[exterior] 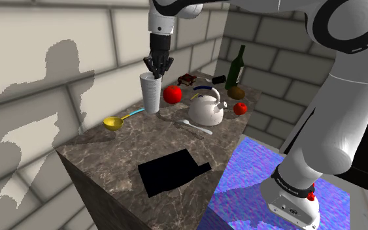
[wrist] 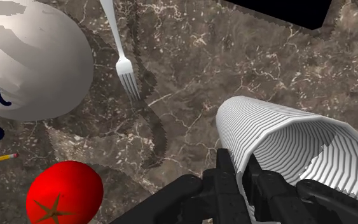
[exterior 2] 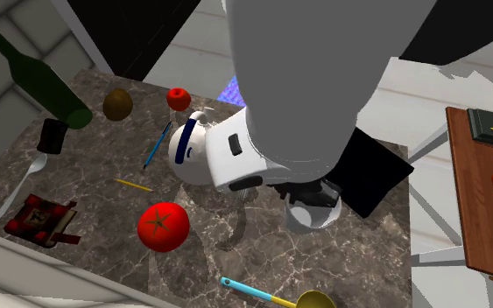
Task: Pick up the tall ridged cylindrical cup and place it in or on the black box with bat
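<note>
Carry stage, by the look of it. Gripper [exterior: 157, 69] sits on the rim of the white ridged cup [exterior: 151, 95]. In the wrist view it's clenched on the cup wall, one finger inside, one outside. Cup is held upright above the worktop [exterior: 104, 153], base off it, well apart from the tomato [exterior: 172, 94], kettle [exterior: 206, 108] near. So lift is done, rest of the carry & drop-off are left to do. Black box [exterior: 172, 171] lies well apart, toward the worktop's near edge in the shoulder view, nothing in it. Arm comes in from above w/ the hand pointing straight down over the cup.
</note>
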### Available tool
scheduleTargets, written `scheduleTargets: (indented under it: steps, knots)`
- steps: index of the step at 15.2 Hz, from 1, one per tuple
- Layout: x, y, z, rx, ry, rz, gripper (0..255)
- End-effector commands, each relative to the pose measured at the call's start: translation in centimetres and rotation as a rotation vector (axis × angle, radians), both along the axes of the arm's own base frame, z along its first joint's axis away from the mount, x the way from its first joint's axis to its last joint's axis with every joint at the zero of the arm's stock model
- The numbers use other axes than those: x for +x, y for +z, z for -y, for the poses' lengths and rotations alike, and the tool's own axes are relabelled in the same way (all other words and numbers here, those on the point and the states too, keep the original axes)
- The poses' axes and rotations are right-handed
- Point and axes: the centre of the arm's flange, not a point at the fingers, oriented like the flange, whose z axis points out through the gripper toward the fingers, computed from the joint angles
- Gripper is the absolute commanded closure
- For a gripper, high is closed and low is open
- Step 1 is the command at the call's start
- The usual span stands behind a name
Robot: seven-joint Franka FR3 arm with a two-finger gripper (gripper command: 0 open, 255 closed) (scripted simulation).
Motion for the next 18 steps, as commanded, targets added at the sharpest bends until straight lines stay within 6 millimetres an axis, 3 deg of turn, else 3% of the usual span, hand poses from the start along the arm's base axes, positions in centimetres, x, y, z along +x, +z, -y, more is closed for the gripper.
scheduleTargets:
  steps: [1,7,18]
  knots:
    - [0.0,1.1,0.1,0.0,0.0,0.0,255]
    - [0.0,4.0,0.1,0.0,0.0,0.0,255]
    - [-13.0,7.3,-5.5,0.0,0.0,0.0,255]
